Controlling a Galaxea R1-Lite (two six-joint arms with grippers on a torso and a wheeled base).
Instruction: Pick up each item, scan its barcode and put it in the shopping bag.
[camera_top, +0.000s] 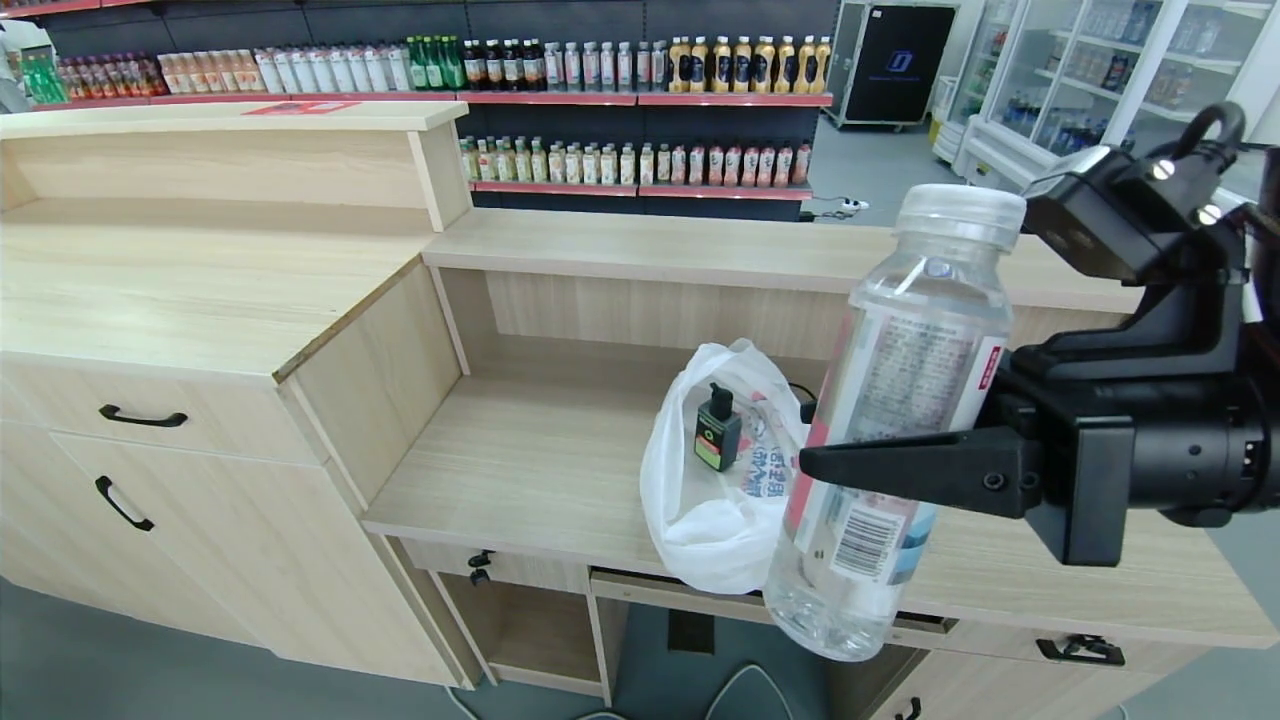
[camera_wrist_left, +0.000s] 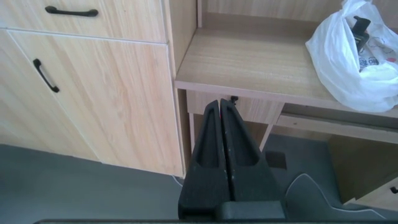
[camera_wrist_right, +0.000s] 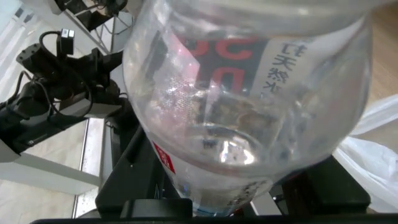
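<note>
The right arm (camera_top: 1150, 440) is matte black, with tapered jaws, small screws (camera_top: 991, 481) and a looped cable (camera_top: 1213, 113).

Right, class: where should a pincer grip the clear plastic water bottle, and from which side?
Grip the clear plastic water bottle across its straight labelled middle, side-on from the robot's right, as the right pincer does. Its tall round body is nearly upright, and this hold leaves the barcode below uncovered.

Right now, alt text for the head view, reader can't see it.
The right gripper holds a water bottle, barcode facing the camera, in front of a white shopping bag on a wooden counter. A black pump bottle sits in the bag's opening; drink shelves behind.
</note>
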